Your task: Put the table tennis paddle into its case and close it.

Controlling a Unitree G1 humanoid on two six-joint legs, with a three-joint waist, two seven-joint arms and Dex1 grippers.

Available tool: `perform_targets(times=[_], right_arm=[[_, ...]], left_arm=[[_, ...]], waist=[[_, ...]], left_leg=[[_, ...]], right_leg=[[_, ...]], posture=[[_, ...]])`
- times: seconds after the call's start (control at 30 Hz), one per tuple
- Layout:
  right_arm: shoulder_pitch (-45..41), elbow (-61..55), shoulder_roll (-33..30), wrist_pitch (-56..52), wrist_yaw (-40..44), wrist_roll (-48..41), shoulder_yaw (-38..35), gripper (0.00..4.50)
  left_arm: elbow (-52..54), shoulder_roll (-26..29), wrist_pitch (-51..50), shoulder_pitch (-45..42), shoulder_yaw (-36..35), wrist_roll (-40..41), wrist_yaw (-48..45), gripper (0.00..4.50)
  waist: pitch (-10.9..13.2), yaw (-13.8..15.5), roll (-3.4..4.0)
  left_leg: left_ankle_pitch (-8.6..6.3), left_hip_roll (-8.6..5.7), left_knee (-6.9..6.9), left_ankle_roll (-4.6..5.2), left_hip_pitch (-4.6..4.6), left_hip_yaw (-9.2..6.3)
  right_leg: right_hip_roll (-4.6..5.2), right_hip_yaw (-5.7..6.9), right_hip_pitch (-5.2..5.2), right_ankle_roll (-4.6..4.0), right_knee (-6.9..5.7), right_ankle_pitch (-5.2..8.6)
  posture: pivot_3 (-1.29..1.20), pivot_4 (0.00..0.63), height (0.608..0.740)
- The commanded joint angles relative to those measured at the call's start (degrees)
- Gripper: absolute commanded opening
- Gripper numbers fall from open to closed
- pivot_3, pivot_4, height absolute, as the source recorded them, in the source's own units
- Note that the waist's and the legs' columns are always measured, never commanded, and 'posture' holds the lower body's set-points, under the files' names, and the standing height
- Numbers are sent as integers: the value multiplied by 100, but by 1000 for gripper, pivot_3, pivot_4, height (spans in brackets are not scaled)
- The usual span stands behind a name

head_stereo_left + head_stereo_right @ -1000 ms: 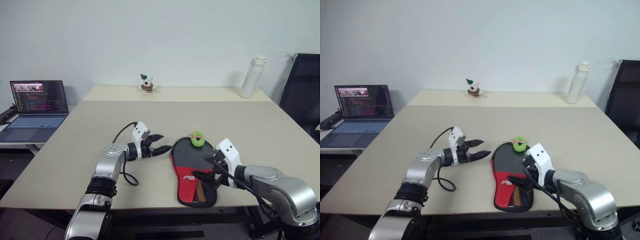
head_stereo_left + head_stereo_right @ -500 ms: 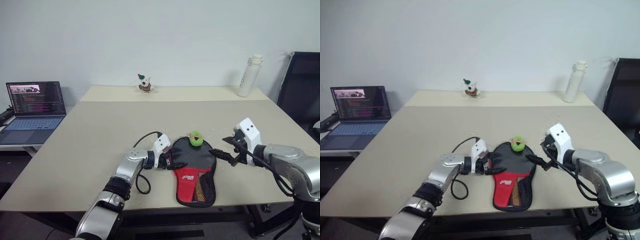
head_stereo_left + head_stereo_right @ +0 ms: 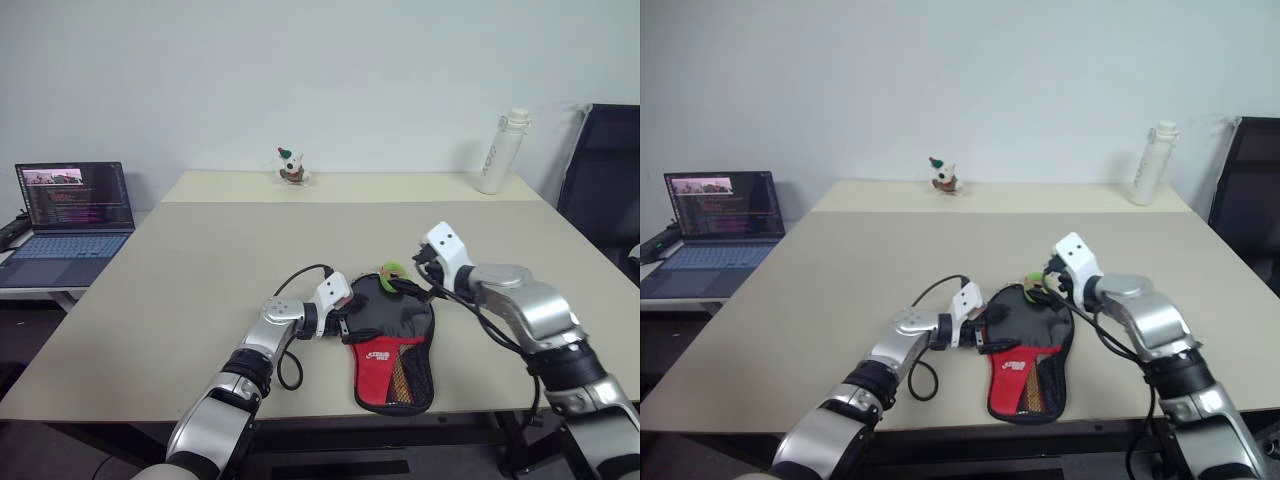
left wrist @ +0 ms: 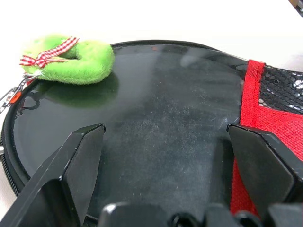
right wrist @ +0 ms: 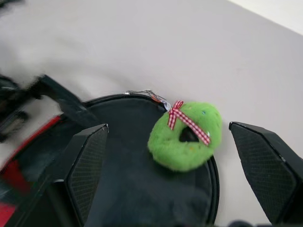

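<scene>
The case (image 3: 392,340) lies flat near the table's front edge, round black head away from me, red lettered panel (image 3: 378,362) and mesh pocket toward me. Its green ring tag (image 3: 390,272) rests on the far rim. My left gripper (image 3: 344,318) is at the head's left edge, open, its fingers (image 4: 80,156) straddling the black fabric. My right gripper (image 3: 398,285) hovers open at the far rim, the green ring tag (image 5: 187,135) between its spread fingers (image 5: 90,161). The table tennis paddle is out of view.
A laptop (image 3: 70,215) sits on a side desk at the left. A small toy figure (image 3: 291,167) and a white bottle (image 3: 500,152) stand at the far edge of the table (image 3: 200,260). A black chair (image 3: 605,180) is at the right.
My left gripper sank toward the case's left edge and opened wider. My right gripper swung from the case's near right side forward to the green ring tag.
</scene>
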State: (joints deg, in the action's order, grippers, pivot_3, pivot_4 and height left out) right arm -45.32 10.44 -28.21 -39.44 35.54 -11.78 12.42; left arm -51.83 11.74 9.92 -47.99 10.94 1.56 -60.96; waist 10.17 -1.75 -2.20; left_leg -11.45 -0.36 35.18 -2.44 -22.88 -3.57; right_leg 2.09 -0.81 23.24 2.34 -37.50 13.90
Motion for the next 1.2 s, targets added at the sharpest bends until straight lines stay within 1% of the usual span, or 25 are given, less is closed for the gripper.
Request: perform_targets(times=[0.03, 0.2, 0.43, 0.53, 0.63, 0.67, 0.7, 0.77, 0.9, 0.93, 1.1, 1.2], right_arm=[[-374, 683, 211, 672, 106, 355, 127, 4500], [-758, 2020, 555, 1458, 156, 826, 272, 4500], [-1124, 3326, 848, 2015, 47, 1127, 113, 4500], [-1229, 3691, 930, 2172, -5, 1204, 50, 3911], [-1304, 3863, 990, 2266, -25, 1248, -8, 2870], [-1322, 3893, 1010, 2284, -25, 1263, -25, 2601], [-1335, 3917, 1026, 2299, -22, 1281, -44, 2185], [-1355, 3933, 1067, 2311, -11, 1305, -90, 1496], [-1402, 3952, 1118, 2306, -2, 1313, -156, 193], [-1429, 3975, 1122, 2308, -4, 1313, -169, 27], [-1658, 4203, 1077, 2421, 25, 1346, -201, 27], [-1914, 4552, 971, 2640, 43, 1467, -170, 27]], left_arm=[[127, 27, 0, 104, 139, -143, -116, 4475], [261, 62, -19, 188, 149, -164, -141, 4475], [440, 111, -76, 282, 186, -169, -183, 4475], [481, 126, -84, 299, 217, -183, -181, 4500], [488, 132, -81, 301, 235, -190, -167, 4500], [487, 133, -80, 301, 240, -194, -165, 4500], [486, 134, -79, 301, 243, -196, -165, 4500], [475, 138, -74, 297, 247, -202, -163, 4500], [453, 135, -73, 314, 265, -228, -148, 4500], [446, 129, -69, 322, 275, -241, -143, 4500], [335, 67, -47, 305, 329, -288, -68, 4500], [231, 51, -50, 309, 372, -329, -34, 4500]], waist=[[0, -1, 1], [1, -5, 2], [2, -10, 3], [2, -10, 4], [1, -11, 5], [1, -11, 5], [1, -11, 5], [1, -12, 5], [1, -12, 5], [1, -13, 5], [1, -12, 6], [1, -11, 7]], left_leg=[[0, 0, 0, 0, -1, -1], [0, 0, 0, 0, 2, 0], [0, 1, 0, 0, 5, 1], [0, 1, 0, 0, 6, 1], [0, 0, 0, 0, 8, 2], [0, 0, 0, 0, 8, 2], [0, 1, 0, 0, 8, 2], [0, 0, 0, 0, 8, 2], [1, 0, 0, 0, 9, 2], [1, 1, 0, 0, 9, 2], [1, 0, 1, 0, 9, 2], [1, 0, 1, 0, 10, 2]], right_leg=[[0, 0, 2, 0, -2, 0], [0, -1, 3, -1, -10, 0], [0, -3, 3, -2, -15, 0], [0, -3, 3, -2, -17, 0], [0, -5, 3, -2, -19, 0], [0, -5, 3, -2, -20, 0], [0, -5, 3, -2, -20, 0], [0, -5, 3, -2, -20, 0], [0, -5, 3, -2, -22, 0], [0, -5, 3, -2, -22, 0], [0, -6, 3, -2, -23, 0], [0, -6, 3, -2, -23, 0]], posture=[[0, 150, 740], [0, 150, 740], [0, 150, 740], [0, 150, 740], [0, 150, 740], [0, 150, 740], [0, 150, 740], [0, 150, 740], [0, 150, 740], [0, 150, 740], [0, 150, 740], [0, 150, 740]])
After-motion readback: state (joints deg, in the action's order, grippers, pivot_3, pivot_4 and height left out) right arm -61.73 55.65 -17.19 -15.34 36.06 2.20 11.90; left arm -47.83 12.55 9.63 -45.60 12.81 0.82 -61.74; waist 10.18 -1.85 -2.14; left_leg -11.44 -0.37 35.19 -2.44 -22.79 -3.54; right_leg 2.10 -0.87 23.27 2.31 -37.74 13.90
